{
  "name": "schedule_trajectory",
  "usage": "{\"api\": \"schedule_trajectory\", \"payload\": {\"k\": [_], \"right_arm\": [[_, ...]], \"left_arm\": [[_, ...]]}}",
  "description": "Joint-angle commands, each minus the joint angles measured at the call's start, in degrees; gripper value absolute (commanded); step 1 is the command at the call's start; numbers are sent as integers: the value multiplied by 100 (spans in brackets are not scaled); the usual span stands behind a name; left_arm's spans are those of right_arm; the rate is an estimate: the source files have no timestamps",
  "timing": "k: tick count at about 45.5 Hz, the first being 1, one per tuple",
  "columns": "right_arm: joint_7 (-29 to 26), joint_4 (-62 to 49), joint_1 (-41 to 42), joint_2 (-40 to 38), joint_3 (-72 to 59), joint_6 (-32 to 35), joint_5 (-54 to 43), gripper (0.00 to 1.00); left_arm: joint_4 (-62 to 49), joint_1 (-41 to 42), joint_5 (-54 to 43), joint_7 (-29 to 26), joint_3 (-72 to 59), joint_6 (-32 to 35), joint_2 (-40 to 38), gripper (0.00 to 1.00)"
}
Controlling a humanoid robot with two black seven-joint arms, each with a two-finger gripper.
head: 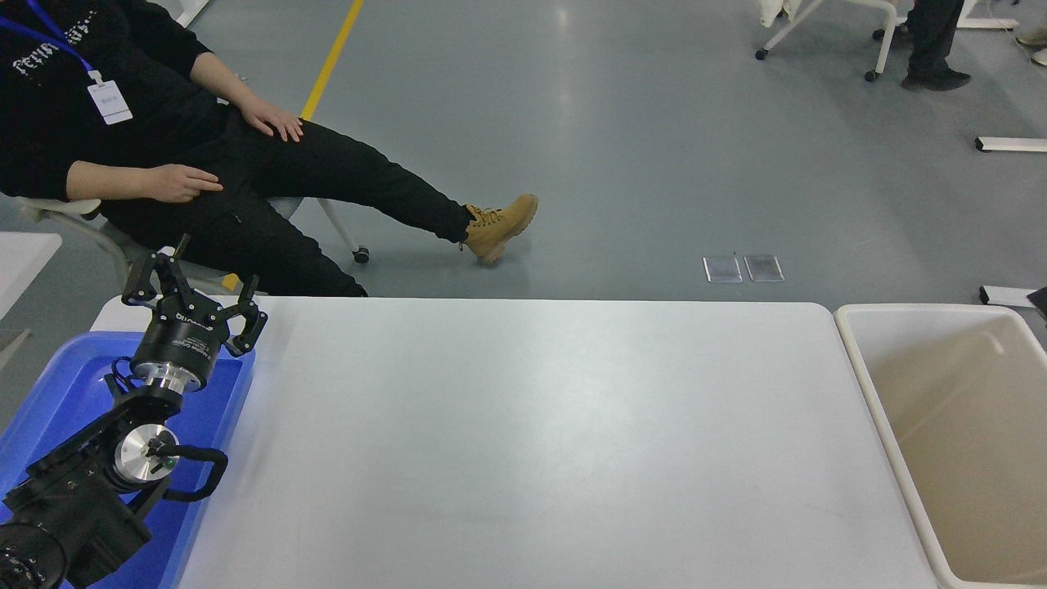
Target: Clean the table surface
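The white table surface (523, 442) fills the middle of the head view, and nothing lies on it. My left gripper (193, 291) is parked at the lower left above the blue tray (49, 409), with its fingers spread open and empty. My right arm is out of view except for a small dark sliver at the right edge (1040, 298), above the beige bin (867, 384). The part of the bin's inside that shows has nothing in it.
A person sits on a chair beyond the table's far left corner, with legs (368, 196) stretched out over the floor. The blue tray sits at the table's left end and the beige bin stands off its right end.
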Motion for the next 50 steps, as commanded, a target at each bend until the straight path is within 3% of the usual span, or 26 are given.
{"api": "schedule_trajectory", "payload": {"k": [1,18,27,37,50], "right_arm": [[266,1394,347,-364,2169,5,-4,99],[293,3144,-610,-4,4904,58,-39,99],[538,3161,-1305,418,5028,58,-92,99],[1892,3223,-1832,708,5028,216,-92,99],[1910,2925,-2132,1218,5019,154,-83,99]], "left_arm": [[0,0,-8,0,0,0,8,100],[0,0,1,0,0,0,-1,100],[0,0,1,0,0,0,-1,100],[0,0,1,0,0,0,-1,100],[0,0,1,0,0,0,-1,100]]}}
